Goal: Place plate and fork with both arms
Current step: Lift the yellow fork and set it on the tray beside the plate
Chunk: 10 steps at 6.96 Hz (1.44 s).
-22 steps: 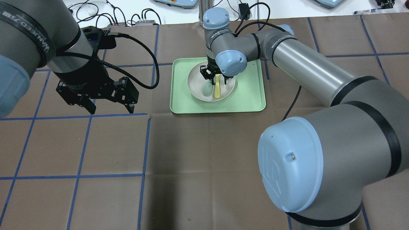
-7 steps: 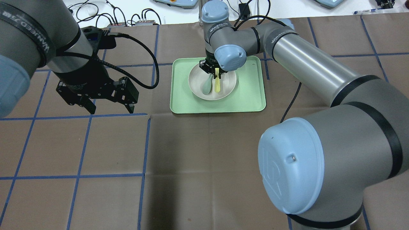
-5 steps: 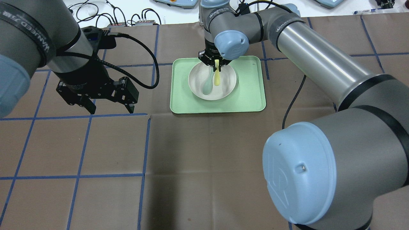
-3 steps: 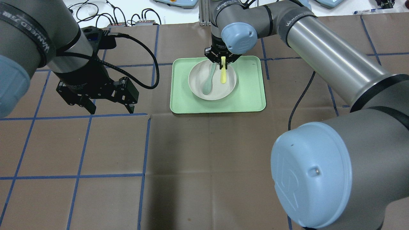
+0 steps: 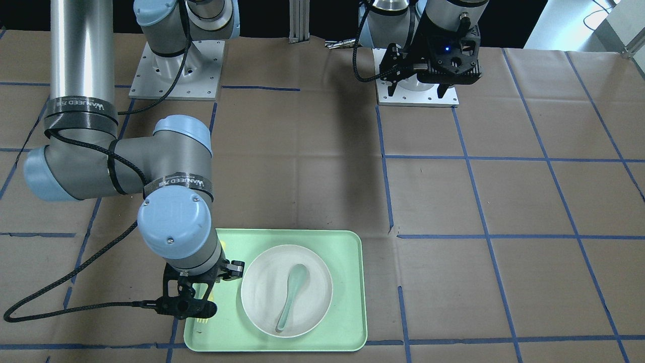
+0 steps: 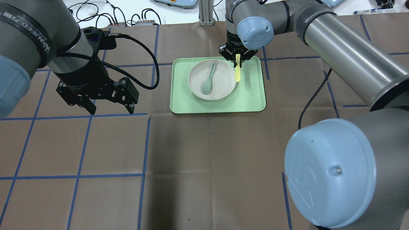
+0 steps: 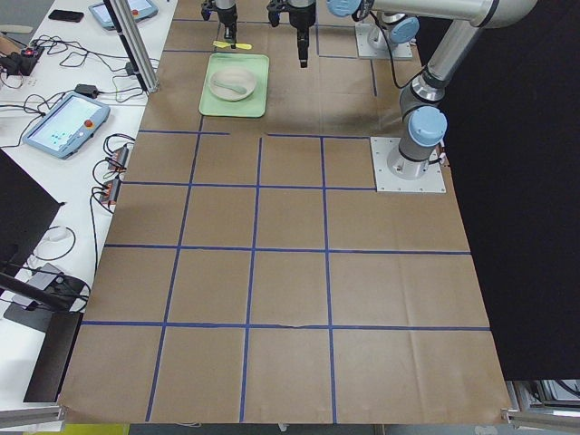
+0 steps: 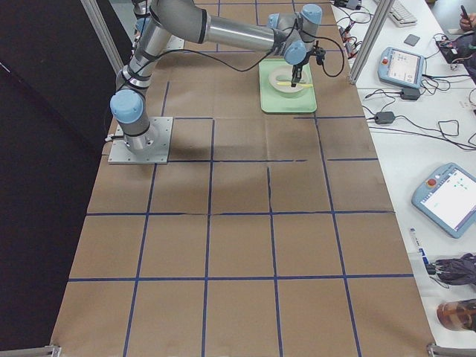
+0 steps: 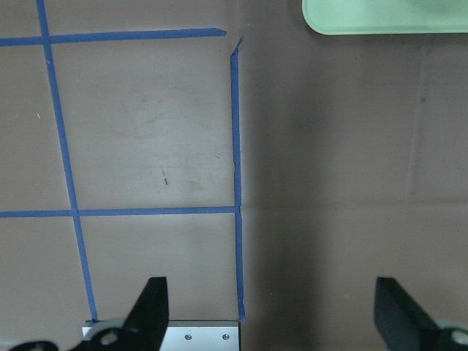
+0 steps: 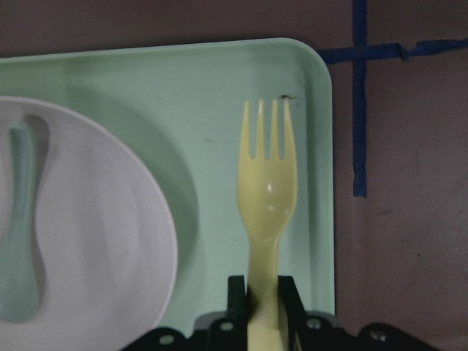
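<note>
**Pale-yellow fork [image 10: 268, 197] riding in the right tool [image 6: 237, 60], just off the plate [image 6: 223, 84]**

The right tool's fingers are pressing in on the fork's handle and pinching it. The tines are pointing away from the tool, toward the rounded corner of the light-green tray [image 6: 252, 95] by the blue tape [image 10: 358, 110]. The fork is hanging over the bare strip of tray between the plate's rim and the tray's rim on the robot's right. Its long axis is running parallel to that tray rim, along the robot-to-operators line. It is looking lifted, judging by the shadow it is casting on the tray, though the gap is hard to read.

The plate is sitting in the middle of the tray, just beside the fork on the side toward the left arm. It is carrying a grey-green spoon [image 6: 209, 80].

The left tool [image 6: 111, 111] is hovering with its fingers spread wide and gripping nothing. It is over bare brown surface [image 6: 191, 159], well apart from the tray, which is lying off to its right.

Judging from this, the fork step is under way and the plate step is not yet begun. The fork is sitting on the plate's outer, right side, so carrying it further right over the tray rim is needing no pass across the plate. The plate is lying between the two tools. The right one is nearer but busy, so the free left one is looking like the plate's taker, coming in from the plate's open left side. The loose spoon is likely sliding if the plate tilts.
</note>
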Each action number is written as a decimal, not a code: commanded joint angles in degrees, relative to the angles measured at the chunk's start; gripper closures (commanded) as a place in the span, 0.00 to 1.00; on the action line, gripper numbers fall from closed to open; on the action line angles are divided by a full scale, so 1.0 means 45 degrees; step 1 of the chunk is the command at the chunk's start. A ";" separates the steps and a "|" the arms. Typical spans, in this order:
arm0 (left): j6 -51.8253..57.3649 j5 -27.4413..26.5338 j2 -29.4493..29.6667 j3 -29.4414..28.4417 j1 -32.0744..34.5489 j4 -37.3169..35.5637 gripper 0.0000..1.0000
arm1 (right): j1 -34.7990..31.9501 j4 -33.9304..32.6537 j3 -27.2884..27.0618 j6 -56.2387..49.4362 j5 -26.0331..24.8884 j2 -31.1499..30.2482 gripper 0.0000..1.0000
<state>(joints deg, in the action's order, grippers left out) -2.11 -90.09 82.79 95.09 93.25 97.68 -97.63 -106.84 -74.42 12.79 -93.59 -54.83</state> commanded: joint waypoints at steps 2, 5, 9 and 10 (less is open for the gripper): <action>0.0000 0.0000 0.0000 0.0001 0.0000 0.0011 0.00 | 0.0328 -0.1316 -0.0748 -0.0361 0.0035 0.0794 0.97; 0.0000 0.0000 0.0000 0.0001 0.0000 -0.0008 0.00 | 0.0113 -0.1336 -0.0728 -0.0807 0.0152 0.1110 0.95; 0.0000 0.0000 0.0000 0.0001 -0.0020 -0.0008 0.00 | 0.0249 -0.1259 -0.0611 -0.0849 0.0230 0.1014 0.00; 0.0000 0.0000 0.0000 0.0001 0.0000 -0.0008 0.00 | 0.0366 -0.1123 -0.0611 -0.0985 0.0230 0.0762 0.00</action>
<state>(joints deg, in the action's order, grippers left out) -2.11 -90.09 82.79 95.10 93.22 97.65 -96.48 -112.44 -77.22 8.82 -92.61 -50.37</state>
